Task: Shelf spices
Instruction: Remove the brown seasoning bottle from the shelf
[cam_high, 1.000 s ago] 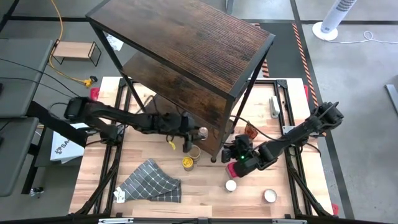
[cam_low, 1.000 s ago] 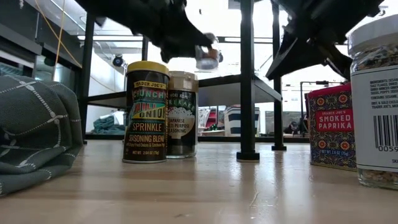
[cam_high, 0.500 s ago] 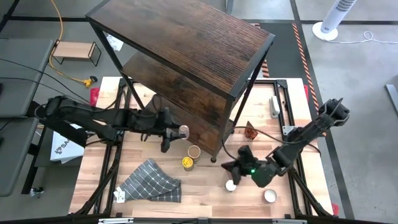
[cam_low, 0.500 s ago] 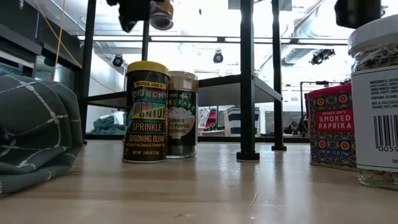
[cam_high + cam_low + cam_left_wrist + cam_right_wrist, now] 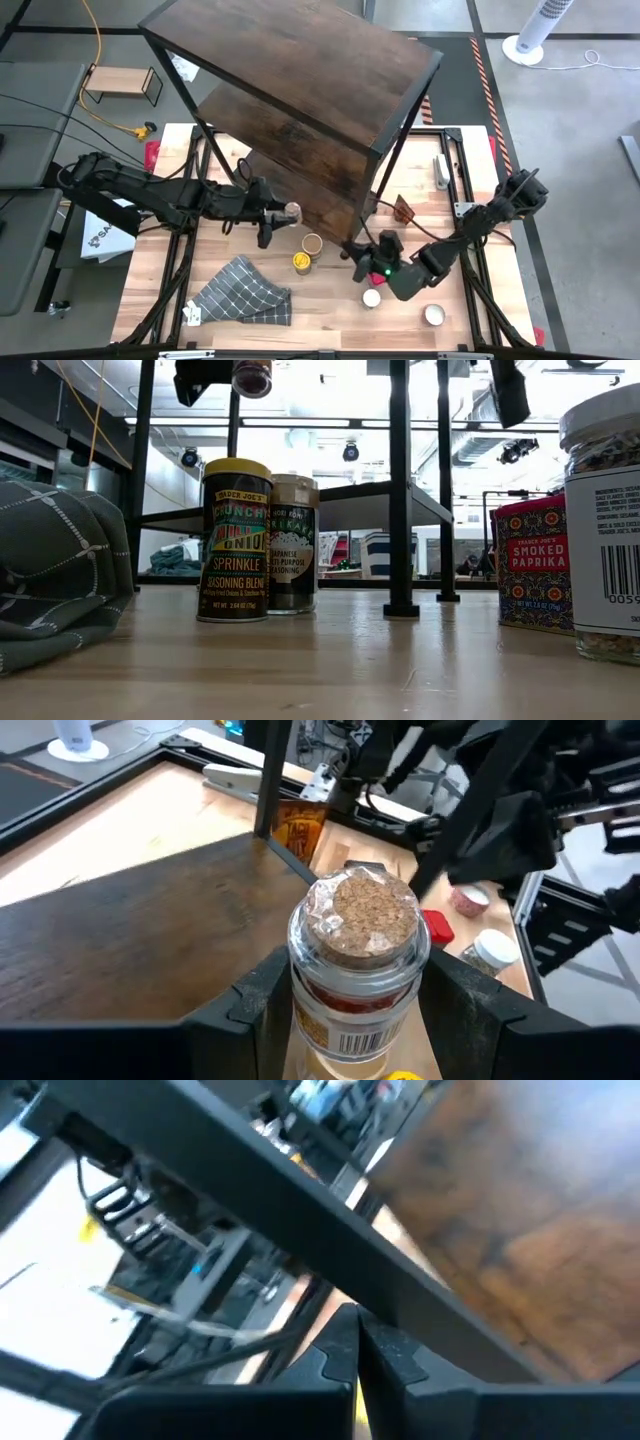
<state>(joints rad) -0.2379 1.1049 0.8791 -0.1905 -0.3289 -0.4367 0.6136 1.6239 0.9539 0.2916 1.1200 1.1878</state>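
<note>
The shelf [image 5: 300, 90] stands over the table's far half. My left gripper [image 5: 275, 216] comes in from the left, shut on a small glass spice jar [image 5: 358, 955] with a cork top. It holds the jar in the air just left of a shelf board [image 5: 150, 940]. A yellow-lidded jar [image 5: 236, 540] and a tan-lidded jar [image 5: 293, 543] stand on the table under it. A paprika tin [image 5: 530, 565] and two white-lidded jars [image 5: 371, 297] [image 5: 434, 315] stand to the right. My right gripper [image 5: 355, 1350] is shut and empty by the shelf's front leg [image 5: 350, 245]. My left gripper pinches the jar's glass body [image 5: 300, 1020] between its two fingers, one on each side, below the neck. The fingers [image 5: 262, 1005] come nearly level from the table's left. The jar is lifted clear of the table, roughly upright, with its cork top [image 5: 365, 910] up.
A grey checked cloth [image 5: 245, 292] lies bunched at the near left. The shelf's thin black legs and crossbars [image 5: 398, 490] stand among the spices. A small light-wood stand [image 5: 122, 82] sits off the table at the far left.
My left gripper has risen and drawn back toward the table's left with the cork-topped jar, which stays in its hold and has lifted higher above the standing jars. My right gripper has swung and turned, ending closer to the shelf's front leg, still shut.
</note>
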